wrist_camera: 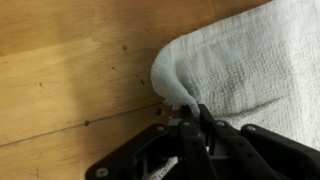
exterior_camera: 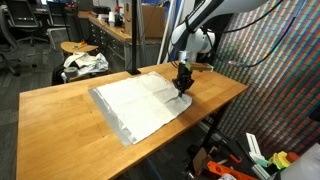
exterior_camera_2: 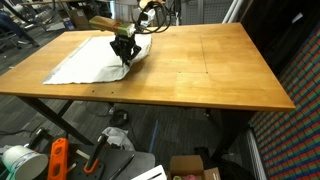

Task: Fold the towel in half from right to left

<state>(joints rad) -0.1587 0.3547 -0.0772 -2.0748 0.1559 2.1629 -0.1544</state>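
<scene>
The towel (exterior_camera: 135,102) lay spread flat across the middle of the tabletop (exterior_camera: 55,120) in an exterior view. In the other exterior camera it sat at the upper left of the frame (exterior_camera_2: 82,66). I had the gripper (exterior_camera: 183,86) down at the towel's edge on the right side of that first frame, low against the cloth. From the wrist view the gripper (wrist_camera: 193,108) came in at the bottom centre, its fingers drawn nearly together and pinching the towel's rim. There the white terry (wrist_camera: 250,55) rose into a small rounded hump just above the fingertips. The rest of the cloth filled the upper right of that frame, with bare wood to the left. Beneath the tabletop, at the bottom of an exterior view, stood a cardboard box (exterior_camera_2: 192,168). I could not tell what was in it.
</scene>
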